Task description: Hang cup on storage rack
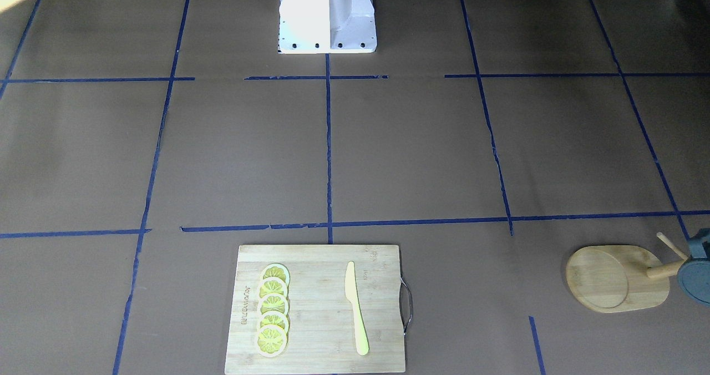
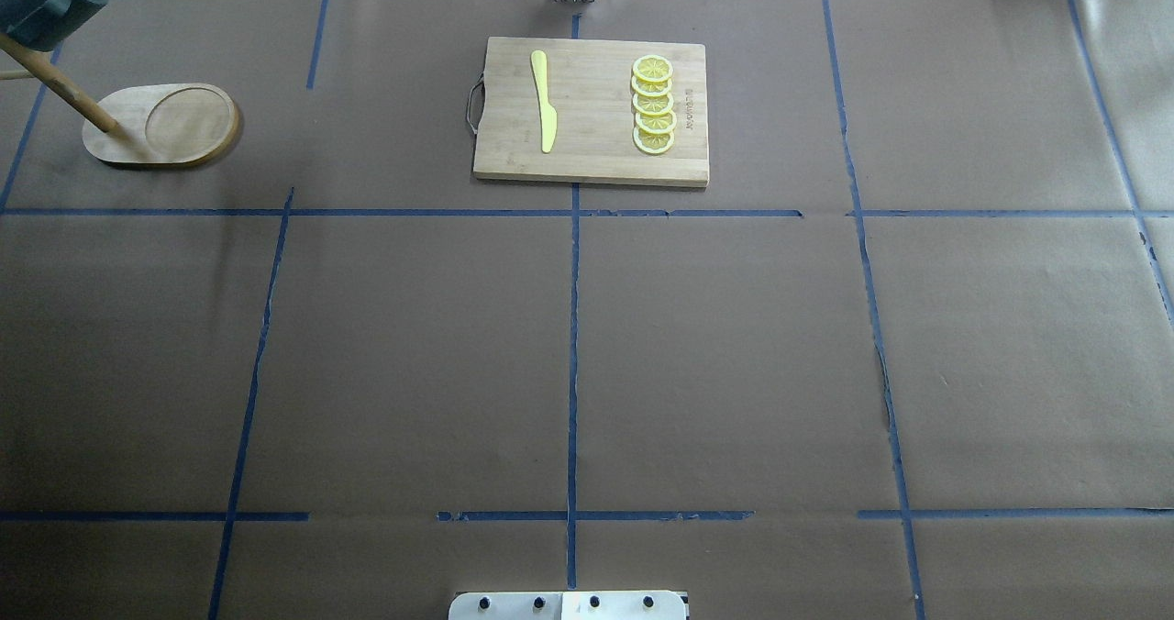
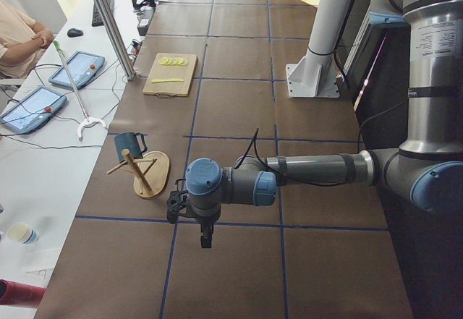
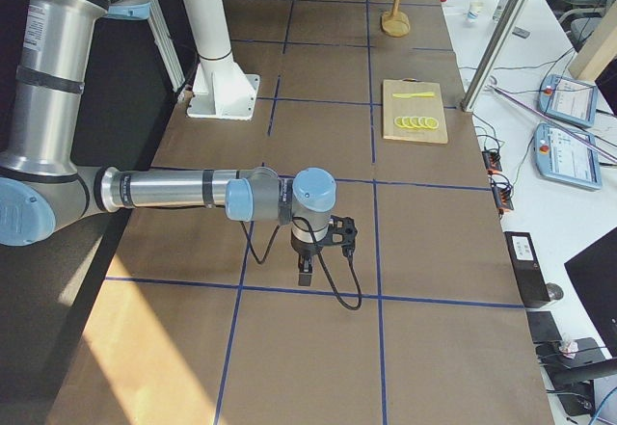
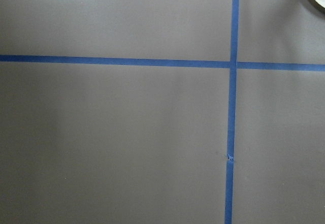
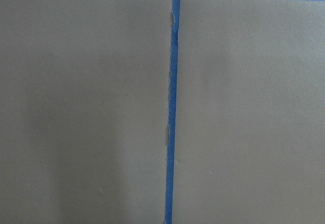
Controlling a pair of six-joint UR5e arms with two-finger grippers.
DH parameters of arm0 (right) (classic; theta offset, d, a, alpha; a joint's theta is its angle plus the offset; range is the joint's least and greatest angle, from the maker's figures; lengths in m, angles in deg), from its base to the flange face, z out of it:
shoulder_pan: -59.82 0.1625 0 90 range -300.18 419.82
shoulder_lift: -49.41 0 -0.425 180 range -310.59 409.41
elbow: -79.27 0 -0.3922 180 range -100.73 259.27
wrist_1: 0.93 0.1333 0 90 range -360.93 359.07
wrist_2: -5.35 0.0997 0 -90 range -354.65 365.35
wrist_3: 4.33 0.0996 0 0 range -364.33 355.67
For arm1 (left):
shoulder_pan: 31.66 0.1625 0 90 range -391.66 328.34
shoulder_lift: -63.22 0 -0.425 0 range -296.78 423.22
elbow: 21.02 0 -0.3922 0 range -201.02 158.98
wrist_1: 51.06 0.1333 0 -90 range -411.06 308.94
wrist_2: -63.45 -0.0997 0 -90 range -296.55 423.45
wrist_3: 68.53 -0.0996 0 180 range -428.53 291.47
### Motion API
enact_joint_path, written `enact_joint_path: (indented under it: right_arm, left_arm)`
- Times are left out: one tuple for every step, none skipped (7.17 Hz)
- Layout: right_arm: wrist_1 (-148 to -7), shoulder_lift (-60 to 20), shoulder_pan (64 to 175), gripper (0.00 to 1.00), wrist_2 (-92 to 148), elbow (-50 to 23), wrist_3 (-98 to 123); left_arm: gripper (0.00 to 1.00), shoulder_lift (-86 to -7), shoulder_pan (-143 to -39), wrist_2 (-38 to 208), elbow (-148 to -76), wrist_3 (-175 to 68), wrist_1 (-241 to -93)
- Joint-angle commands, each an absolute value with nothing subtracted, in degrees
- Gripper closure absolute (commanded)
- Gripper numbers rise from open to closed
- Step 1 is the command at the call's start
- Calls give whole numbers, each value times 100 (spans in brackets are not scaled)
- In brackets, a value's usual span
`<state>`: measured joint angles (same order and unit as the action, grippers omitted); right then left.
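Observation:
The storage rack [image 2: 170, 125] stands at the table's far left, seen from the overhead view, with its oval base and round recess. It also shows in the front view [image 1: 610, 278], the left view [image 3: 148, 176] and the right view [image 4: 395, 22]. The cup [image 3: 129, 145] hangs at the rack's upper pegs, clear of the table, and also shows in the overhead view [image 2: 41, 1] and the front view [image 1: 696, 269]. My left gripper [image 3: 206, 241] hangs over the table near the rack, apart from it. My right gripper [image 4: 305, 271] hangs over bare table. I cannot tell whether either is open or shut.
A rectangular cutting board [image 2: 592, 157] with several lemon slices [image 2: 653, 105] and a yellow knife [image 2: 543, 102] lies at the far middle. The white robot base [image 1: 327, 14] stands at the near edge. A person [image 3: 22, 37] and tablets [image 3: 76, 69] are beyond the table's far edge.

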<state>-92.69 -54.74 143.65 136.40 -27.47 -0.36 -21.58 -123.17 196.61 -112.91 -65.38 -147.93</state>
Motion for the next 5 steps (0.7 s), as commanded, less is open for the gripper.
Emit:
enact_joint_path:
  right_arm:
    - [-9269, -5474, 14358, 0, 13640, -2743, -29]
    - [-9269, -5474, 14358, 0, 13640, -2743, -37]
    - [-9269, -5474, 14358, 0, 13648, -2708, -37]
    - [-9269, -5474, 14358, 0, 13648, -2708, -37]
    - [-9269, -5482, 14358, 0, 13648, -2708, -37]
  left_arm:
    - [0, -2159, -12307, 19661, -11304, -6537, -14801]
    - [0, -2159, -12307, 19626, -11321, -6545, -14801]
    - [0, -2159, -12307, 19608, -11321, -6545, -14801]
    - [0, -2159, -12307, 19660, -11330, -6537, -14792]
    - [0, -2107, -12307, 19652, -11330, -6537, -14792]
